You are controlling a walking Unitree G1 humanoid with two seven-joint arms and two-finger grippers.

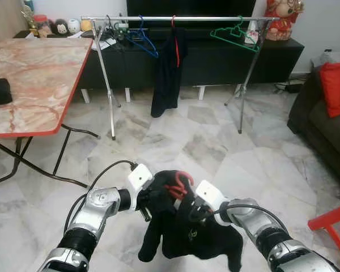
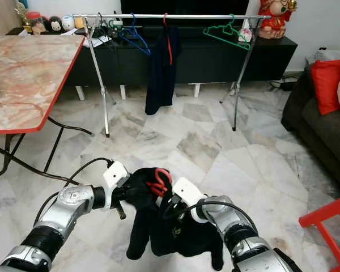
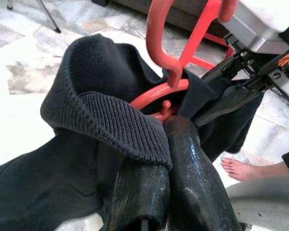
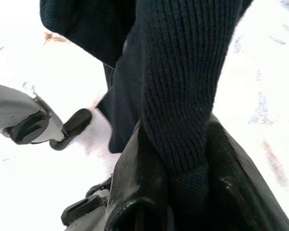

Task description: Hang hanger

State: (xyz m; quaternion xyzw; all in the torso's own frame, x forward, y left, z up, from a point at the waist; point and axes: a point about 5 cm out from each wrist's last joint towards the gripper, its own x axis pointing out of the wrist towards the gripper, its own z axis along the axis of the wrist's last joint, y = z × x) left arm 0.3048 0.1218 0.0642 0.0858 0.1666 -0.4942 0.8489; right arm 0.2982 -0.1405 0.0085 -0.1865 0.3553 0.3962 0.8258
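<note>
A black knit sweater (image 1: 187, 241) on a red hanger (image 1: 178, 187) hangs low in front of me, held between both arms. My left gripper (image 1: 150, 201) is shut on the sweater's ribbed collar (image 3: 106, 120), just beside the hanger's hook (image 3: 178, 53). My right gripper (image 1: 188, 212) is shut on a fold of the same sweater (image 4: 178, 96) on the other side of the hook. Most of the hanger is hidden inside the cloth. Across the room stands a silver clothes rack (image 1: 204, 18) carrying a blue hanger (image 1: 144, 39), a black garment (image 1: 169, 73) on a red hanger, and a green hanger (image 1: 233, 35).
A marble-topped folding table (image 1: 34, 73) stands at the left, a dark sofa (image 1: 323, 119) with a red cushion (image 1: 335, 85) at the right. A red chair (image 1: 331, 226) juts in at the lower right. A person's bare foot (image 3: 241, 168) is close by. Marble floor lies between me and the rack.
</note>
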